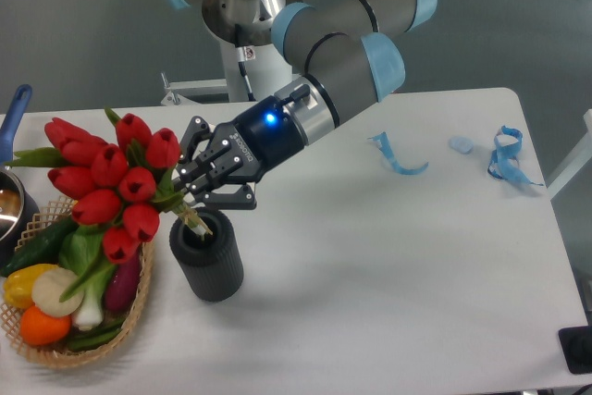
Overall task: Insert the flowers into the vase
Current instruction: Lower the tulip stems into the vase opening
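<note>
The gripper point(191, 193) is closed on the bound stems of the flowers point(116, 187) — its dark fingers point(215, 199) clamp the bunch just below the blooms. The red tulip heads fan out to the left and upward, tilted away from the arm, and the lowest blooms hang over the wicker basket point(129, 316). The stem ends point down and to the right, with their tips at the mouth of the vase point(207, 254); how far they reach inside cannot be told from this view.

The vase stands upright on the white surface point(388, 275), just right of the basket and directly under the gripper. It is dark grey and ribbed, with a thick round rim.

The basket sits at the left front edge of the surface and holds toy vegetables point(46, 293) — a yellow one, an orange one, a white one, a green cucumber and a purple one among them. Behind it, at the far left edge, part of a pot with a blue handle point(13, 127) shows. Well apart on the right side lie blue ribbon scraps point(398, 156) and a further tangle of blue ribbon point(507, 156) near the far right edge
</note>
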Available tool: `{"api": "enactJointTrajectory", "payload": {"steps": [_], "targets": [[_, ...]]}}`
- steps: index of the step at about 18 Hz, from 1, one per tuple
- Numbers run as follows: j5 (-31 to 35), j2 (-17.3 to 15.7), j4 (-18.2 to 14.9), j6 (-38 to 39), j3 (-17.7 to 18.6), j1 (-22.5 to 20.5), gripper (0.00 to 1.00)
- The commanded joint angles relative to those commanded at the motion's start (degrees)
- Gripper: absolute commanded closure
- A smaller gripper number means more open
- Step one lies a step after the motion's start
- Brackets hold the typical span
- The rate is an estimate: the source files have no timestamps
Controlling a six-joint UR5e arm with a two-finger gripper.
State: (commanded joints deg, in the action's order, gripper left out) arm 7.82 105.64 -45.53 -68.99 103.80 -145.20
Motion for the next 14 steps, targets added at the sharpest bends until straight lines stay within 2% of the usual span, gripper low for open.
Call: {"api": "enactJointTrajectory", "payload": {"steps": [6,14], "targets": [[0.09,1.5,0.0,-3.07,3.43,0.09,0.95],[0.26,4.48,0.0,-8.52,5.89,-0.53,0.93]]}}
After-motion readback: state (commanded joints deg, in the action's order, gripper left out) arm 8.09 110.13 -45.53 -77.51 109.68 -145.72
